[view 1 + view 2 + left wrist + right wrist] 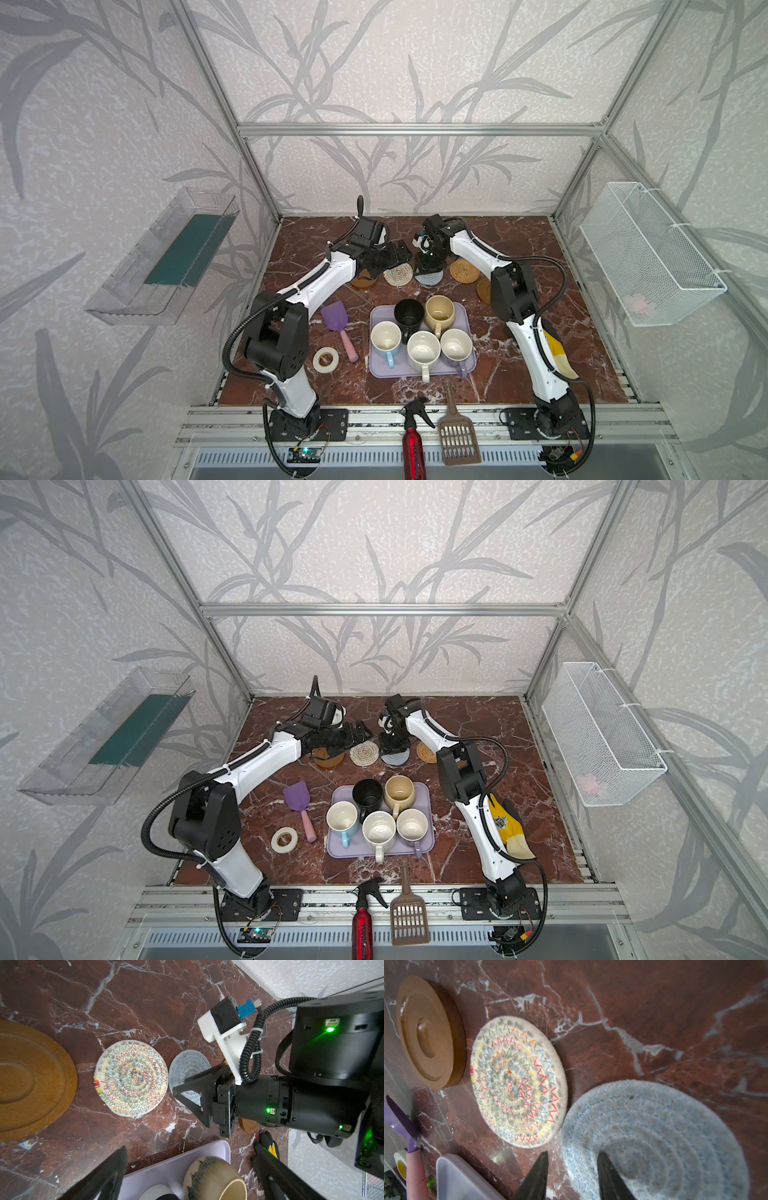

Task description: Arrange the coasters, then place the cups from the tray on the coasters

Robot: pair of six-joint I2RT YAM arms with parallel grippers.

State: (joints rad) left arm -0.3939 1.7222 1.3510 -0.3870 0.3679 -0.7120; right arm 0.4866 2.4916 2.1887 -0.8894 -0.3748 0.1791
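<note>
Grey-blue woven coaster [654, 1136] lies on the counter [654, 1022]; the right tool [573, 1153] straddles its rim, jaws partly apart; the left tool [190, 1145] gapes wide.

Stereo pair: high over table [519, 232] at 6 o'clock edge, tilted down toward 12, whole tabletop framed. Wrist cameras: close, low, sharing cream coaster [131, 1078]; grey-blue coaster [431, 281] at its 3 o'clock in both top views.

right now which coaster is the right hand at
The grey-blue woven coaster: the right hand straddles its edge. The cream woven coaster lies beside it.
</note>
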